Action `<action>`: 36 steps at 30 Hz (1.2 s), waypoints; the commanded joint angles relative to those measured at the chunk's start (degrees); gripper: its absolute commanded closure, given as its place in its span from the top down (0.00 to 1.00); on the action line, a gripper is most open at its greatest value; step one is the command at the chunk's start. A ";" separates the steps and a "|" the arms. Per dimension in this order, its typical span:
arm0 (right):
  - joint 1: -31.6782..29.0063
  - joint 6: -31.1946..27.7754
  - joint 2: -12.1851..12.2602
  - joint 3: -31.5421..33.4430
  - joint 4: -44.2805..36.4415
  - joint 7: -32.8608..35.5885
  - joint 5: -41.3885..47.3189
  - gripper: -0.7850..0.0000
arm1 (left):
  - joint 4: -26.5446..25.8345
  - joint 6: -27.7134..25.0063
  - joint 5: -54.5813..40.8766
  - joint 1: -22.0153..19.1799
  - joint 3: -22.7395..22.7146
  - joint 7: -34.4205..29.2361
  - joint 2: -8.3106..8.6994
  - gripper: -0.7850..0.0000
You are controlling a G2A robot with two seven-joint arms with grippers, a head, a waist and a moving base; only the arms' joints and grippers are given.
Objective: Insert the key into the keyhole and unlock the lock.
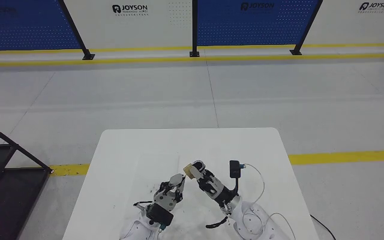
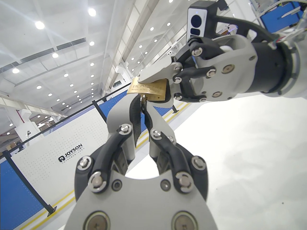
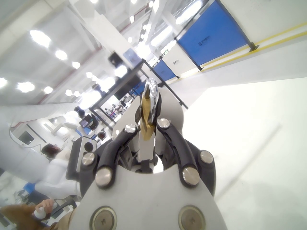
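A brass padlock (image 2: 148,90) with a chrome shackle (image 3: 152,96) is held above the white table (image 1: 120,156), clamped in my right gripper (image 3: 148,114), which is shut on its body. In the top view the padlock (image 1: 192,170) sits between the two arms near the table's front. My left gripper (image 2: 143,106) is shut on the small key (image 2: 143,100), whose tip meets the underside of the padlock at the keyhole. The key's blade is mostly hidden between the pads and the lock.
Blue and white barrier panels (image 1: 252,21) stand on the floor beyond the table. A black metal frame (image 1: 18,174) stands left of the table. The table's far half is bare white surface.
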 commanded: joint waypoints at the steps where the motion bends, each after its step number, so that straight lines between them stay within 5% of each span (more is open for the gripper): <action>1: -0.03 -0.13 0.02 0.10 0.04 -0.15 0.08 0.00 | -0.11 -1.28 -1.38 0.22 -0.09 0.70 0.00 1.00; 9: -0.19 -0.81 0.17 0.60 0.09 -0.70 0.21 0.00 | -1.23 -10.18 -7.58 2.54 -2.54 5.13 0.73 1.00; 13: 0.24 -0.40 0.20 0.75 0.55 -0.49 -0.24 0.00 | -2.29 -21.93 -14.46 4.25 -4.39 5.25 1.43 1.00; 19: 4.86 5.36 -0.21 -1.95 3.71 8.19 -1.75 0.00 | -6.46 -39.82 -24.27 9.07 -12.89 -3.54 3.72 1.00; 22: 9.19 10.93 -0.84 -5.37 6.98 17.40 -2.39 0.00 | -9.22 -44.47 -28.31 12.30 -18.80 -8.66 4.86 1.00; 29: 16.49 15.05 -3.32 -14.56 14.28 30.59 0.82 0.00 | -11.64 -44.51 -35.43 17.30 -27.78 -17.95 5.94 1.00; 36: 21.67 19.92 -6.39 -22.01 21.13 32.60 -0.84 0.00 | -11.37 -39.66 -35.15 17.51 -27.96 -20.09 5.69 1.00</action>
